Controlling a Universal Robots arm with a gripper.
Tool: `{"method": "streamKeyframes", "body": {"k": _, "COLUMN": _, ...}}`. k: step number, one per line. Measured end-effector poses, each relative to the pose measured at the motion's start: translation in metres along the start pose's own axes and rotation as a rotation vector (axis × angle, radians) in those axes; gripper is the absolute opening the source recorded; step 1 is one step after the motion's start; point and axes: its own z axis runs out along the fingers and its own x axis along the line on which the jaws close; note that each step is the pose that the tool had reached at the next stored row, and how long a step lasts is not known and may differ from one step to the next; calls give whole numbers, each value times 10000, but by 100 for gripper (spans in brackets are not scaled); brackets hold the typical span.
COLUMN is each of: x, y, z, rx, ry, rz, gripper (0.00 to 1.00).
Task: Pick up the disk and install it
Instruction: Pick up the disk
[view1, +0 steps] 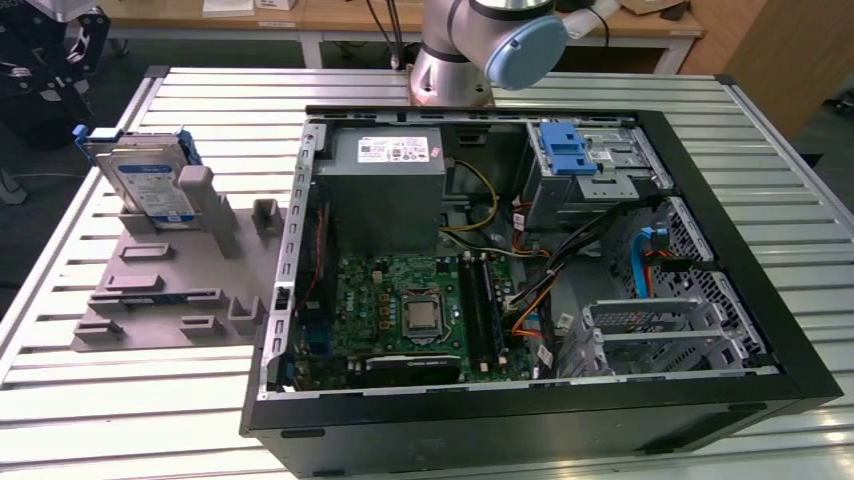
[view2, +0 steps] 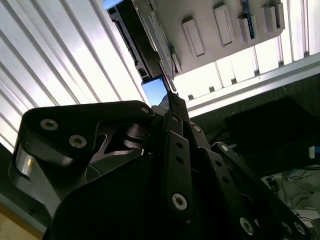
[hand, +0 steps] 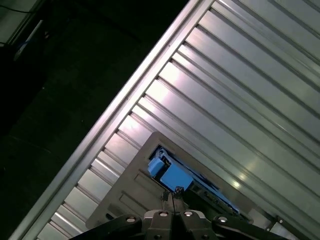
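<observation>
The disk (view1: 144, 176), a silver drive with a white-and-blue label in a blue carrier frame, stands on edge in a slot of the grey holder (view1: 174, 300) at the exterior view's left. The first wrist view looks down on the disk's blue carrier (hand: 174, 176), with my gripper (hand: 172, 195) just above it, fingers pressed together and holding nothing. In the second wrist view the gripper (view2: 170, 96) points at the disk's dark edge (view2: 142, 42). I cannot tell whether the tips touch the disk.
An open black computer case (view1: 747, 300) lies on the slatted metal table (view1: 134, 410), showing the motherboard, a grey power supply (view1: 387, 190) and a drive bay with a blue latch (view1: 566, 150). The arm's base (view1: 454, 60) stands behind the case.
</observation>
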Motion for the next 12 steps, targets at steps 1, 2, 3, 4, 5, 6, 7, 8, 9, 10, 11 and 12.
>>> {"method": "streamKeyframes", "body": {"k": 1, "x": 1, "y": 0, "z": 0, "rx": 0, "ry": 2, "rz": -49, "gripper": 11}}
{"method": "streamKeyframes", "body": {"k": 2, "x": 1, "y": 0, "z": 0, "rx": -1, "ry": 5, "rz": -98, "gripper": 11}}
{"method": "streamKeyframes", "body": {"k": 3, "x": 2, "y": 1, "z": 0, "rx": -1, "ry": 6, "rz": -146, "gripper": 11}}
{"method": "streamKeyframes", "body": {"k": 4, "x": 2, "y": 1, "z": 0, "rx": -2, "ry": 7, "rz": -195, "gripper": 11}}
{"method": "streamKeyframes", "body": {"k": 5, "x": 3, "y": 1, "z": 0, "rx": -2, "ry": 9, "rz": -246, "gripper": 11}}
{"method": "streamKeyframes", "body": {"k": 6, "x": 4, "y": 1, "z": 0, "rx": -3, "ry": 11, "rz": -294, "gripper": 11}}
{"method": "streamKeyframes", "body": {"k": 7, "x": 5, "y": 1, "z": 0, "rx": -3, "ry": 13, "rz": -343, "gripper": 11}}
{"method": "streamKeyframes", "body": {"k": 8, "x": 5, "y": 1, "z": 0, "rx": -4, "ry": 15, "rz": -393, "gripper": 11}}
{"method": "streamKeyframes", "body": {"k": 9, "x": 6, "y": 1, "z": 0, "rx": -4, "ry": 17, "rz": -443, "gripper": 11}}
{"method": "streamKeyframes", "body": {"k": 10, "x": 7, "y": 2, "z": 0, "rx": -5, "ry": 18, "rz": -492, "gripper": 11}}
{"method": "streamKeyframes", "body": {"k": 11, "x": 7, "y": 2, "z": 0, "rx": -5, "ry": 20, "rz": -546, "gripper": 11}}
{"method": "streamKeyframes", "body": {"k": 12, "x": 8, "y": 2, "z": 0, "rx": -6, "ry": 23, "rz": -595, "gripper": 11}}
